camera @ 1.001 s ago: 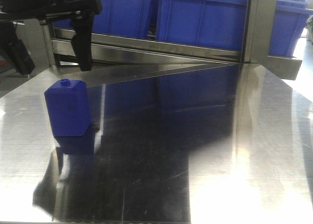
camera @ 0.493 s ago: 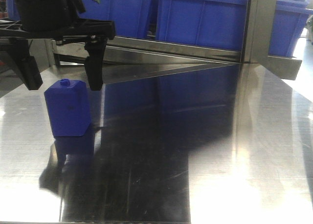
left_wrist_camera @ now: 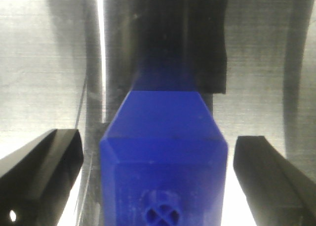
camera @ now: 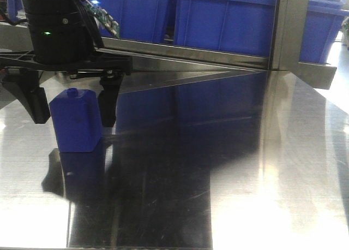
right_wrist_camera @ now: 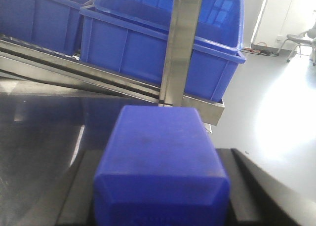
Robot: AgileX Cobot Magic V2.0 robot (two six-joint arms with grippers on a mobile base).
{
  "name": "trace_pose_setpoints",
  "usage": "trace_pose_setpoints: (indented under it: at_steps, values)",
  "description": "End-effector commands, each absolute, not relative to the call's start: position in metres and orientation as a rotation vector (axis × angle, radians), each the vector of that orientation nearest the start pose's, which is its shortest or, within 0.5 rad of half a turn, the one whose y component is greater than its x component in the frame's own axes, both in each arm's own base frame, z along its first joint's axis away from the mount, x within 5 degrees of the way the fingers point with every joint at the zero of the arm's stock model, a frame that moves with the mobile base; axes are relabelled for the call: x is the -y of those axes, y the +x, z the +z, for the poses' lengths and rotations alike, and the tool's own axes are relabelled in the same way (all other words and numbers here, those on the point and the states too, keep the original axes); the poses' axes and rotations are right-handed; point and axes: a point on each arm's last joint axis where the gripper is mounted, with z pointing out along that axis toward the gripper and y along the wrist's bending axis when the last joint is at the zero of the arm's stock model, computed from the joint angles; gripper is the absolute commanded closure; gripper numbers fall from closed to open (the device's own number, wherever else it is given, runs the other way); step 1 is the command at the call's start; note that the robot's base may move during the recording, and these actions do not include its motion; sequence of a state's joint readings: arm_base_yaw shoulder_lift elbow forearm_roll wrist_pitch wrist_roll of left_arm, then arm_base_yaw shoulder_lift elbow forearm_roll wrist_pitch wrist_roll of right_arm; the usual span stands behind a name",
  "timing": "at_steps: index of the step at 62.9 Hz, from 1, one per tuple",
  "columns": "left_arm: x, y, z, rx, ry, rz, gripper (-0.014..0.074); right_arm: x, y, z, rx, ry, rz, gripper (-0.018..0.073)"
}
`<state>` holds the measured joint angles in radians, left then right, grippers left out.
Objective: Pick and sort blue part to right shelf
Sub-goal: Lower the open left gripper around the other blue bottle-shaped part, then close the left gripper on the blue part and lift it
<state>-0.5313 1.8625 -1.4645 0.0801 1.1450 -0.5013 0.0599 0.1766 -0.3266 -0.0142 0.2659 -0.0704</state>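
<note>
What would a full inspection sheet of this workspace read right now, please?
Surface: steel table, reflective, glare at right.
Job's things: blue part held in the right gripper.
Also the job's: blue block with round knob upright on the table.
Grippers: left gripper open, fingers either side of the block; right shut on the part.
Cables: wiring on the left arm, a cord on the floor at the back.
Surroundings: blue bins on a shelf behind.
</note>
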Motion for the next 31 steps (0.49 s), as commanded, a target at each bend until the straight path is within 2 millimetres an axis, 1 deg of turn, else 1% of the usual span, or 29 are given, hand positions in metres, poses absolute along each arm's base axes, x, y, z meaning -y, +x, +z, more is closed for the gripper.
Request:
trace_pose_setpoints:
  at_steps: [1, 22, 25, 31]
  values:
    - [0.1822, 0.3252, 0.2617, -2.935, 0.067, -0.038, -0.0052, -0.0028, 0.0570, 0.3053, -1.487, -0.101, -0.029, 0.0162]
    - [0.1807, 0.3268, 0.2618, -2.929, 0.059, -0.043, -0.0050, -0.0028, 0.0570, 0.3053, -1.487, -0.101, -0.029, 0.0162]
    - [0.1808, 0.3267, 0.2618, -2.930, 0.058, -0.045, -0.0039, -0.0028, 0.0570, 0.3053, -1.487, -0.101, -0.029, 0.0162]
    - [0.1814, 0.3263, 0.2617, -2.934, 0.054, -0.055, 0.0018, -0.0028, 0.0570, 0.3053, -1.487, -0.101, -0.029, 0.0162]
